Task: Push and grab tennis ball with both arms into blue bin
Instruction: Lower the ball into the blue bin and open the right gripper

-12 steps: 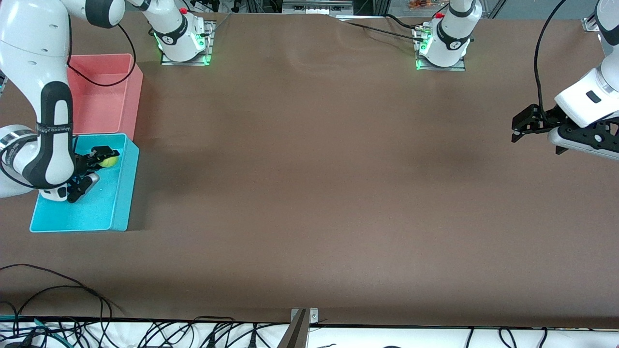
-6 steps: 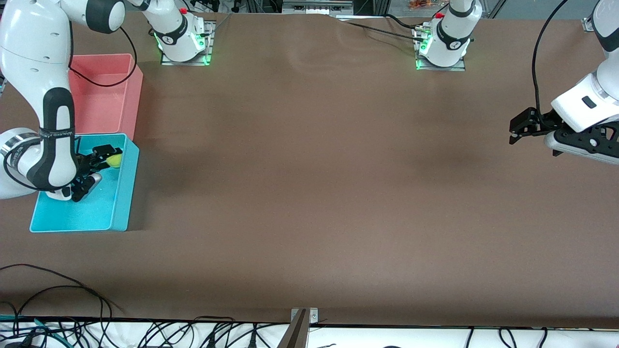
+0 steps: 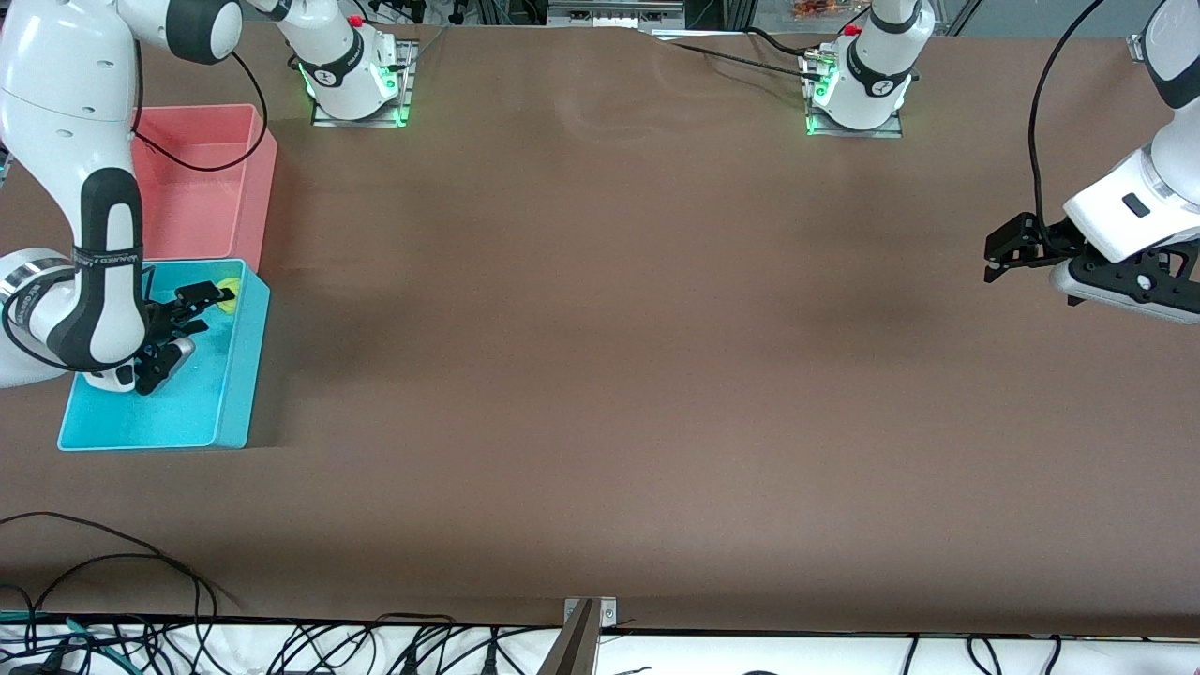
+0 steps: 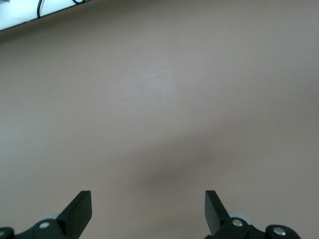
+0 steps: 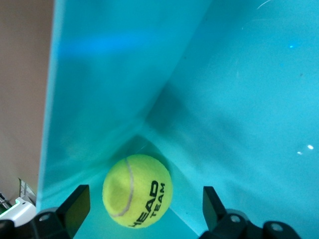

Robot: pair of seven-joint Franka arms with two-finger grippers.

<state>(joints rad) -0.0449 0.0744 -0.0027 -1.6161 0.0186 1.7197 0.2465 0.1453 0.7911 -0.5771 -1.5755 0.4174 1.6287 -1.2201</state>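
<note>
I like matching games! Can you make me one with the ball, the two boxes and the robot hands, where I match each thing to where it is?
Things:
1. tennis ball
2. pink bin
3. left gripper
4. right gripper

Places:
A. open, over bare table
B. in a corner of the blue bin
C. open, over the ball
D. beside the blue bin, farther from the front camera

Pairs: 1-B, 2-D, 3-A, 4-C
</note>
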